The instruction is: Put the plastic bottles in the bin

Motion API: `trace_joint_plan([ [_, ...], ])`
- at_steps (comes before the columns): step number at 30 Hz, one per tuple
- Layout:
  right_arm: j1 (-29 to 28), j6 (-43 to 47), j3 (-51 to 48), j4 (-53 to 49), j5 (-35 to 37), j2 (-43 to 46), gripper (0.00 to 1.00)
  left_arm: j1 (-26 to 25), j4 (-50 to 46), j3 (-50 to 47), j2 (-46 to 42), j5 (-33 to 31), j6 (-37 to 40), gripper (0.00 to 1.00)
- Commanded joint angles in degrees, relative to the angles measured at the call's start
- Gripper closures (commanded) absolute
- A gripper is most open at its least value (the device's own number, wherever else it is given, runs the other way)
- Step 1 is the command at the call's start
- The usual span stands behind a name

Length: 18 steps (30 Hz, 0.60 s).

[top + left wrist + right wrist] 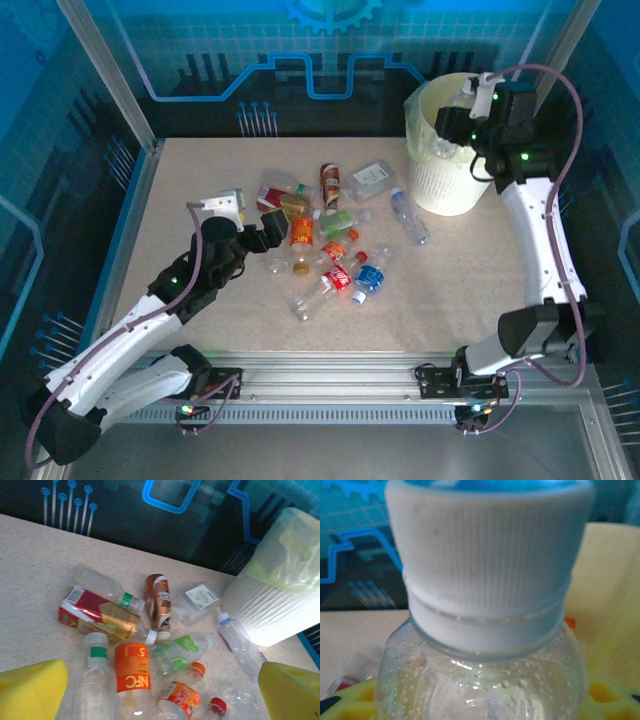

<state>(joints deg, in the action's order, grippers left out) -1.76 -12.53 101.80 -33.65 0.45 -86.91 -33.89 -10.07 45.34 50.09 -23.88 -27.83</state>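
Several plastic bottles lie in a loose heap mid-table: an orange-labelled one (301,235) (132,677), a brown one (330,182) (159,600), a green-labelled one (182,652) and a crushed red-and-gold one (95,615). My left gripper (262,232) (160,690) is open just left of the heap, its yellow pads (30,687) wide apart above the orange bottle. My right gripper (462,115) (480,700) hangs over the bin (445,185) (280,600), shut on a clear white-capped bottle (485,630).
A clear blue-capped bottle (410,218) (240,642) lies close to the bin's base. A flat clear bottle (372,178) sits behind the heap. Blue-labelled (369,278) and red-labelled (338,280) bottles lie at the near side. Printed blue-and-black walls enclose the table.
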Motion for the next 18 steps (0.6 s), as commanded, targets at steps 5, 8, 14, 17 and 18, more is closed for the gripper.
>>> trace_joint_plan([
  [5,3.1,2.3,10.4,-2.2,11.4,-9.9,0.53,1.7,-4.8,-1.5,-2.2,-5.1,-3.8,0.01],
  [8,4.8,1.5,14.5,-2.8,11.3,-14.0,0.52,2.3,-6.5,-1.1,-2.2,-5.3,-4.2,0.01],
  [14,5.1,3.3,23.9,-8.9,14.7,-23.9,0.51,3.0,-7.2,-2.2,-2.3,-6.0,-5.0,0.01],
  [17,5.0,3.1,25.5,-9.7,17.4,-27.6,0.50,3.5,-7.2,-3.1,-2.2,-5.8,-5.9,0.01],
  [18,5.0,2.9,26.2,-10.1,18.0,-28.5,0.49,3.5,-7.4,-3.3,-2.0,-5.8,-6.0,0.01],
])
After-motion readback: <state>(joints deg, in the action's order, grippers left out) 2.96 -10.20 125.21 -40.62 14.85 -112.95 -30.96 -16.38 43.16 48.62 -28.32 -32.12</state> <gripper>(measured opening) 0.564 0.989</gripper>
